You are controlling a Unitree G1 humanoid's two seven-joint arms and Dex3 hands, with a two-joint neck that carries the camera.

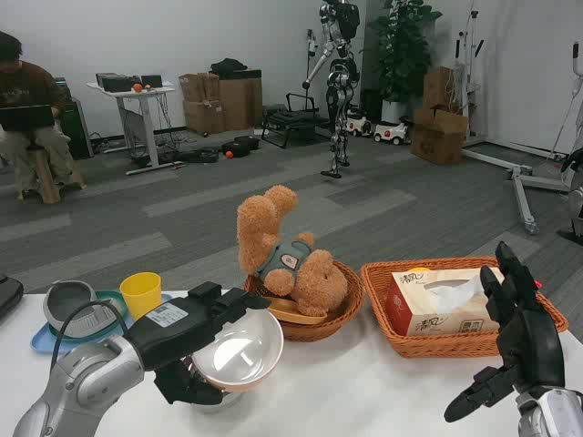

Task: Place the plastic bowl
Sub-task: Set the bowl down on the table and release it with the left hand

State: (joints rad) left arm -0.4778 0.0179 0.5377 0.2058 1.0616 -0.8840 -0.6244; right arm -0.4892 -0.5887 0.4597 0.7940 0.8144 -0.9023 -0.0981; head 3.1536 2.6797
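My left hand (196,341) grips a pale plastic bowl (240,350) with an orange rim, holding it tilted just above the white table (364,401), in front of the round wicker basket (339,320). That basket holds a brown teddy bear (284,255) lying on an orange bowl (293,312). My right hand (515,341) hovers at the right, fingers spread and holding nothing, in front of the rectangular wicker basket (381,273).
A tissue box (437,302) lies in the rectangular basket. At the table's left stand a yellow cup (141,293), a grey bowl (66,300) and blue plates (44,339). A person sits far left with a laptop. A humanoid robot stands in the room behind.
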